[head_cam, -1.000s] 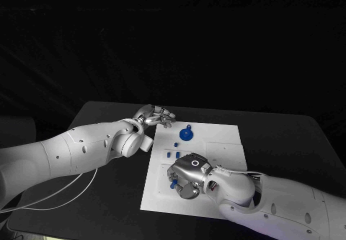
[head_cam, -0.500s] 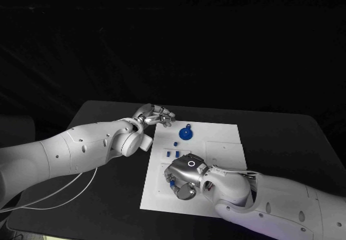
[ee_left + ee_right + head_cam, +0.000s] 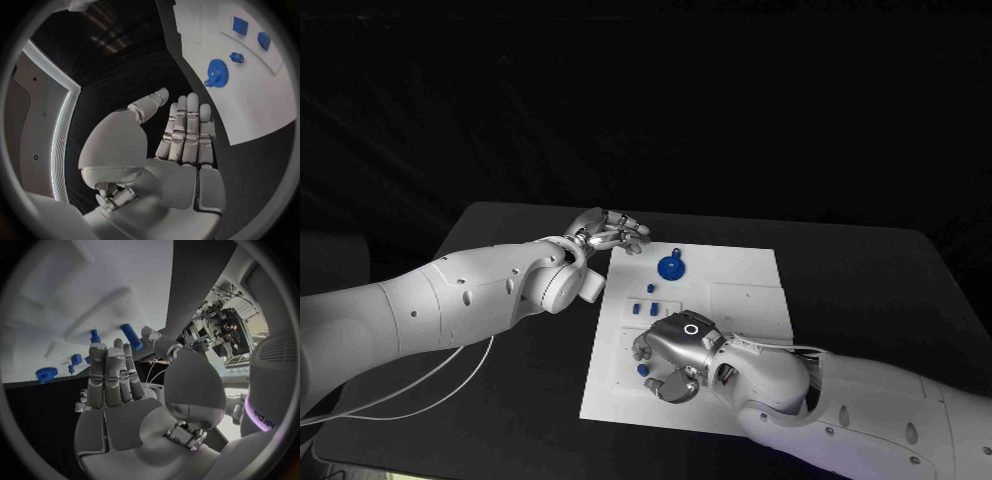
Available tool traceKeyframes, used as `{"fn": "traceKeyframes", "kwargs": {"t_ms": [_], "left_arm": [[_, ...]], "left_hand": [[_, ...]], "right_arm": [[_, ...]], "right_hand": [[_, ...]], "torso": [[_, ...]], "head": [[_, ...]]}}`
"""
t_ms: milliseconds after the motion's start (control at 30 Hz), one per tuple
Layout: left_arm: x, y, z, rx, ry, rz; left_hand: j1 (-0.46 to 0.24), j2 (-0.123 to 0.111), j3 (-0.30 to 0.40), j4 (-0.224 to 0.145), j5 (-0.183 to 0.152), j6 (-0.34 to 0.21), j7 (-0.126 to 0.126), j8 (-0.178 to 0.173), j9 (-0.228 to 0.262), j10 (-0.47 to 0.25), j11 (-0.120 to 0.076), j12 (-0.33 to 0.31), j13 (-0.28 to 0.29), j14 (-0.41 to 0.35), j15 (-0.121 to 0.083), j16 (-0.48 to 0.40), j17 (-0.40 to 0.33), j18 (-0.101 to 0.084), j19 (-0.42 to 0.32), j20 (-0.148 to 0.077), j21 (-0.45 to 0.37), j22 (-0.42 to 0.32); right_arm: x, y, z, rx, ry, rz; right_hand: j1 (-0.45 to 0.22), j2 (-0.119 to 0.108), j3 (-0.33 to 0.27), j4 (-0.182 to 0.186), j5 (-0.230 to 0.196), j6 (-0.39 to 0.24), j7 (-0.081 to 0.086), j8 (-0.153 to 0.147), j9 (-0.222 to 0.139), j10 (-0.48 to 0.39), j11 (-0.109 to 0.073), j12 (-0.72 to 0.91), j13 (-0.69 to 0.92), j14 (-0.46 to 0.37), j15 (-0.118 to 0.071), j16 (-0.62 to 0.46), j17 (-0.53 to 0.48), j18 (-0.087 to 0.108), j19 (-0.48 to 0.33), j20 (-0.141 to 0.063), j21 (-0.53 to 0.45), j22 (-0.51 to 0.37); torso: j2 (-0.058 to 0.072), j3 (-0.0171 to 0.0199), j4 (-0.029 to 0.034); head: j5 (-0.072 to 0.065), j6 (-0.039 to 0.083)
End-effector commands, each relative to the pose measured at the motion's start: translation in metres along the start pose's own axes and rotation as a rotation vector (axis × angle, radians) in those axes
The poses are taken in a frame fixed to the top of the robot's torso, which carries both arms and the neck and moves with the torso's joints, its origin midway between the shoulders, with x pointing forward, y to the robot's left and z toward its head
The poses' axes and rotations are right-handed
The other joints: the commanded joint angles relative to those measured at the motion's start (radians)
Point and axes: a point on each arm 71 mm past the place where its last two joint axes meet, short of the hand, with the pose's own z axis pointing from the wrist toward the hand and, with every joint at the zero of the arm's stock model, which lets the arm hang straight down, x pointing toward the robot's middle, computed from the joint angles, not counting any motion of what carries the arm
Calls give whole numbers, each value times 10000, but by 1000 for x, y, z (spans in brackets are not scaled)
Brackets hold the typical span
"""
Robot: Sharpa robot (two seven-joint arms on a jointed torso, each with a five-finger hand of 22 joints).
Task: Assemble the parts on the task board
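A black table [image 3: 877,270] stands against a dark backdrop and bears the white board [image 3: 733,275] at its middle. On the board's far part lies a blue gear [image 3: 672,268], with a small blue piece [image 3: 652,289] just beside it on the near side. Two blue blocks [image 3: 638,308] sit a little nearer again, along the board's left edge. The right hand [image 3: 672,362] hangs over the near half of the board, palm down. In the right wrist view a blue peg [image 3: 131,336] shows at the tips of its thumb and fingers [image 3: 106,370]; whether the peg is pinched cannot be told. A second blue peg [image 3: 95,336] shows beyond those fingers. The left hand [image 3: 609,232] hovers above the table just off the board's far left corner. Its fingers [image 3: 187,127] lie straight and side by side, the thumb apart, holding nothing.
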Motion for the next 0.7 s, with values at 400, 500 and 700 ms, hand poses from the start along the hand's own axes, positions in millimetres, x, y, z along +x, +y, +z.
{"fn": "traceKeyframes", "kwargs": {"t_ms": [400, 500, 700], "left_arm": [[0, -1, 0, 115, 108, -83], [-2, 0, -1, 97, 74, -79], [-8, 2, -3, 73, -44, -67]], "left_hand": [[17, 77, -55, 33, 24, -89, -5, 67, -18, 59, 7, -62, -13, 93, 8, -61, 20, 65, -31, 67, -72, 14], [15, 76, -57, 34, 23, -90, -4, 67, -19, 58, 8, -63, -14, 93, 9, -65, 24, 65, -31, 67, -73, 15], [8, 69, -64, 37, 19, -91, -3, 68, -21, 58, 9, -63, -16, 93, 10, -73, 32, 63, -32, 68, -77, 17]], "right_arm": [[-41, -31, -31, 650, -1952, 1864], [-53, -49, -42, 1329, -1708, 2522], [-69, -93, -70, 2973, -475, 4153]], "right_hand": [[-70, -53, -339, -41, 12, -143, 1, -48, -62, -73, 46, 108, -239, -20, 103, 30, -24, 430, -23, -45, -60, 148], [-30, -38, -229, 155, 19, 7, -6, 46, -42, 411, -119, 369, -171, 9, -57, 51, -36, 430, 29, -53, -66, 143], [-126, 93, -363, 413, 105, 210, -147, 191, 41, 1573, -557, 1189, 447, 66, -468, 106, -32, 430, 115, -88, -13, 178]], "torso": [[-6, 19, -7], [-16, 20, -18], [-33, 12, -35]], "head": [[-98, 137], [-136, 167], [-231, 227]]}}
